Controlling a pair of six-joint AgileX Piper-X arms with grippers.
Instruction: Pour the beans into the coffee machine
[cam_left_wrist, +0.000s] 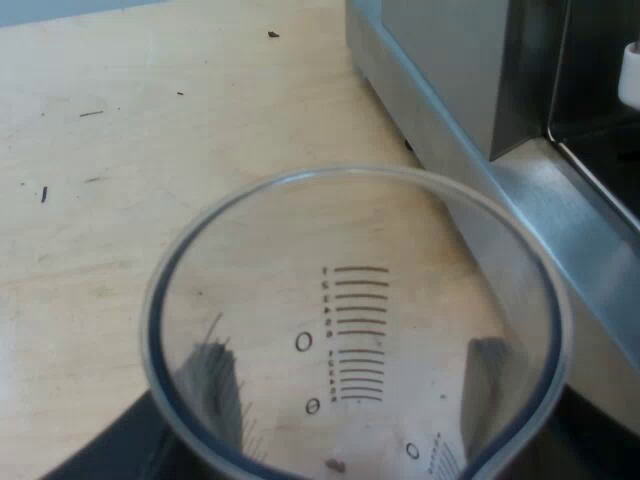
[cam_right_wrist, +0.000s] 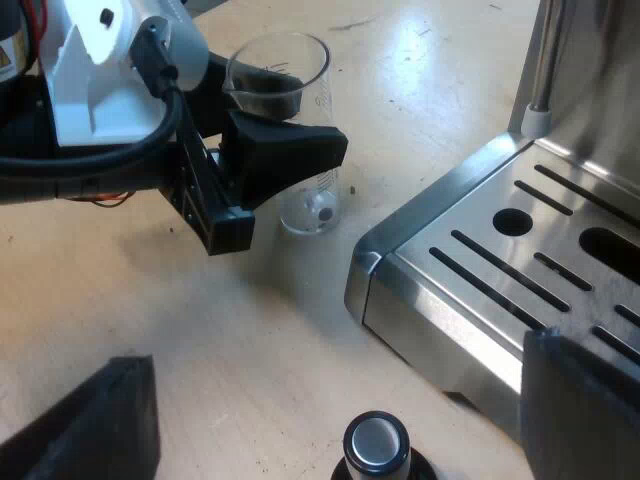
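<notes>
- The left jaws are closed on the measuring glass (cam_left_wrist: 350, 330), clamping it from two opposite sides. Their dark fingers (cam_left_wrist: 215, 385) show through the clear wall, and I judge this grip is meant to keep the cup steady and upright
- The measuring glass sits mouth up, low over the table (cam_left_wrist: 110, 150), though I cannot tell whether its base touches the wood. It is just beside the lower front corner of the espresso machine (cam_left_wrist: 450, 70), near enough for a short lift towards the machine
- The glass is all but bare inside, with one small brown speck (cam_left_wrist: 335, 465) at the bottom that may be a single bean. On that showing, I judge there is next to nothing in it to pour
- The right jaws stand wide open and hold nothing. They hover over the table by the machine's slotted drip tray (cam_right_wrist: 480, 270), well apart from the glass, probably so the other arm has room to work
- Under the right jaws stands a round black thing (cam_right_wrist: 376, 443) with a shiny top, perhaps the tamper, though I cannot tell for sure
</notes>
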